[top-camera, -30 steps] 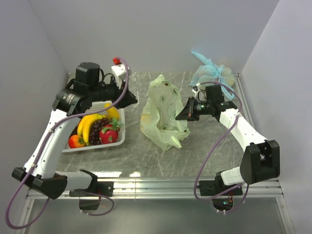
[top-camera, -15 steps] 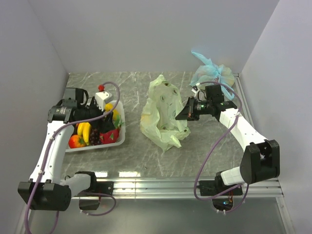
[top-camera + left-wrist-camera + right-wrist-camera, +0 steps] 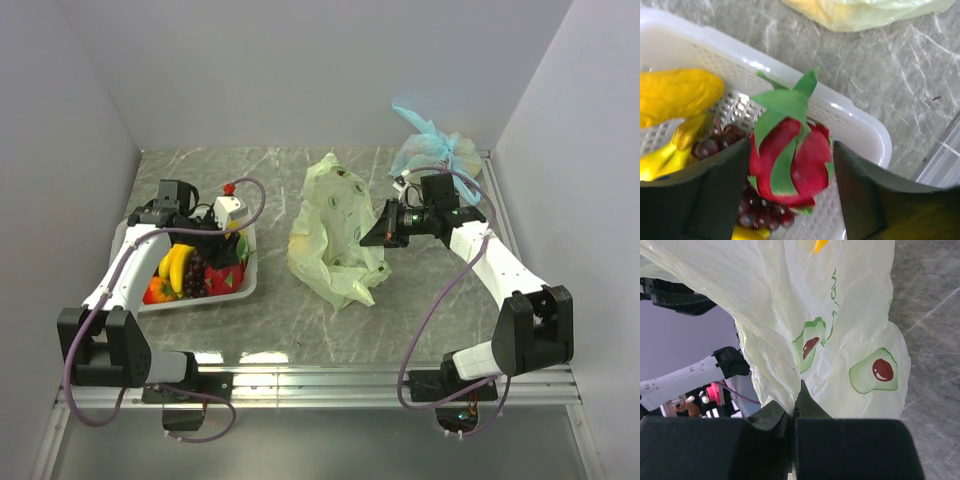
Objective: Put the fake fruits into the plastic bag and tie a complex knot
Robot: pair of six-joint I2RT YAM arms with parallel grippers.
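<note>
Left pincer (image 3: 790, 155) stood spread wide astride the pink-red plastic dragon fruit (image 3: 802, 167) in a white mesh tray (image 3: 860, 125), right pincer (image 3: 794, 407) pinched tight on the pale-green crinkly plastic bag (image 3: 850, 305).

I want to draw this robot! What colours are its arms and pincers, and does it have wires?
The left arm and the right arm are white tubes with chunky black joints. A thin purple cable loops along each one. The left pincer and the right pincer each have two flat, matte black fingers.
</note>
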